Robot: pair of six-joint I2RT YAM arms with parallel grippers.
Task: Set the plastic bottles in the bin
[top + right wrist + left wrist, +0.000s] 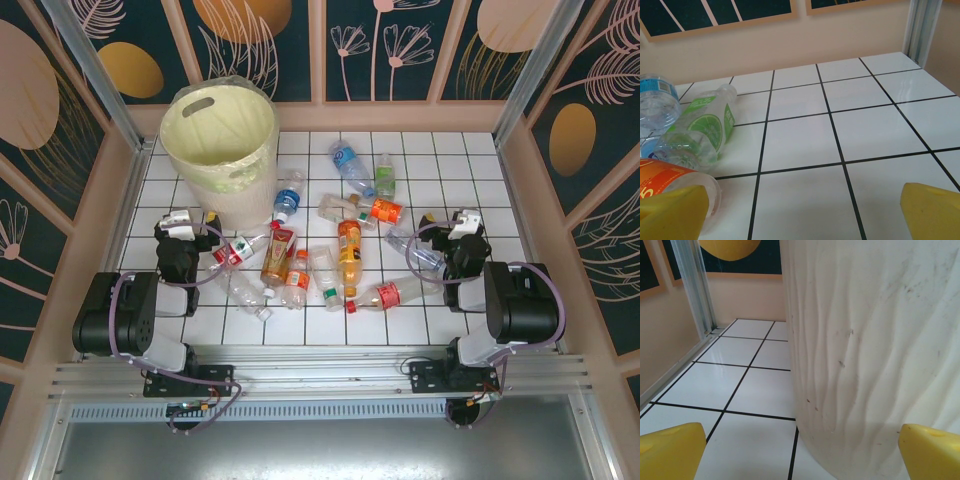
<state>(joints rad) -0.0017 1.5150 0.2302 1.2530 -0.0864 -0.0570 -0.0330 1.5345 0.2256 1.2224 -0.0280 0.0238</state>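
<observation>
The bin, a tall cream bucket with a clear liner, stands at the far left of the tiled floor. Its ribbed wall rises close ahead of my left gripper, which is open with bare tile between its yellow fingertips. Several plastic bottles lie scattered across the middle of the table. My left gripper sits just in front of the bin. At the right of the pile my right gripper is open and holds nothing. A green-labelled bottle, a blue-labelled one and an orange-labelled one lie to its left.
Low beige walls and metal posts ring the white tiled floor. A red-labelled bottle and a crushed clear one lie nearest the arm bases. Bare tiles stretch ahead of the right gripper toward the back wall.
</observation>
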